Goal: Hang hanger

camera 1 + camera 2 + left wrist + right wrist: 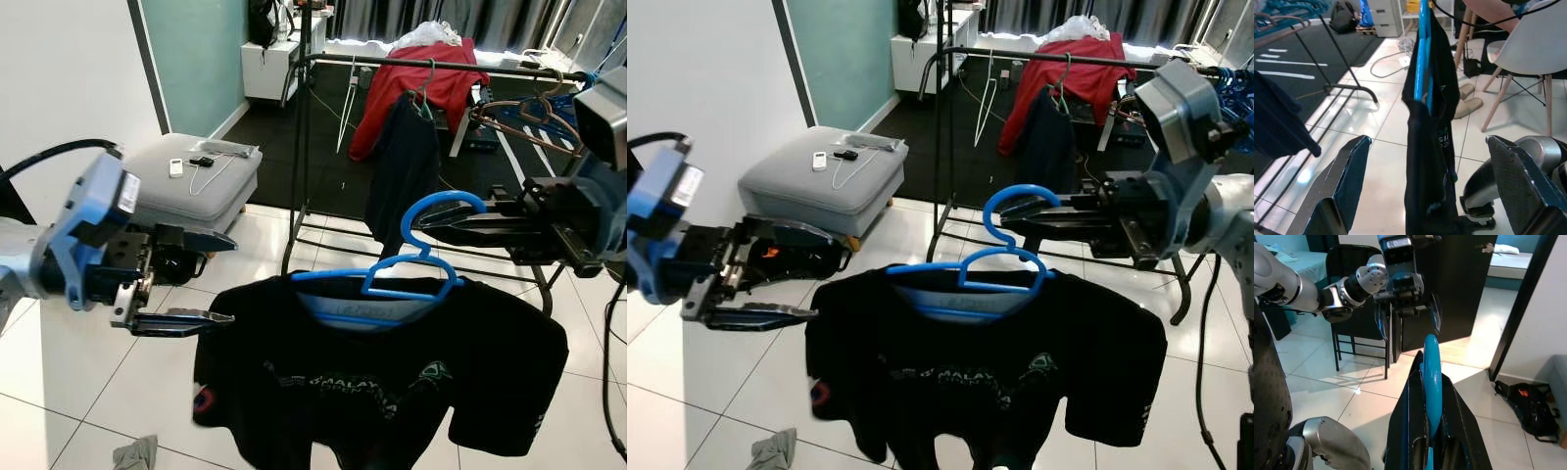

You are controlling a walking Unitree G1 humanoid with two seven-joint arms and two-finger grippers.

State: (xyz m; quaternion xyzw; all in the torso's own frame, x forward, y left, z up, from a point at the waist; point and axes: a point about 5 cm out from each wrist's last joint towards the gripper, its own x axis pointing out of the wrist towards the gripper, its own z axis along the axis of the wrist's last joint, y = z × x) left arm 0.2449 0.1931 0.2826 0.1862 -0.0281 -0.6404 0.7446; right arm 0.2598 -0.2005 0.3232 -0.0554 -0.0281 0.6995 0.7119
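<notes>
A blue hanger carries a black T-shirt in mid-air before me. My right gripper comes in from the right and is shut on the hanger's hook. My left gripper is open, level with the shirt's left shoulder and just beside it. In the left wrist view the shirt hangs edge-on beyond the two spread fingers. Behind stands the black clothes rack with its top rail across the back.
A red garment, a dark garment and brown hangers hang on the rack. A grey ottoman with small items sits at the left by the white wall. A grey cloth lies on the tiles.
</notes>
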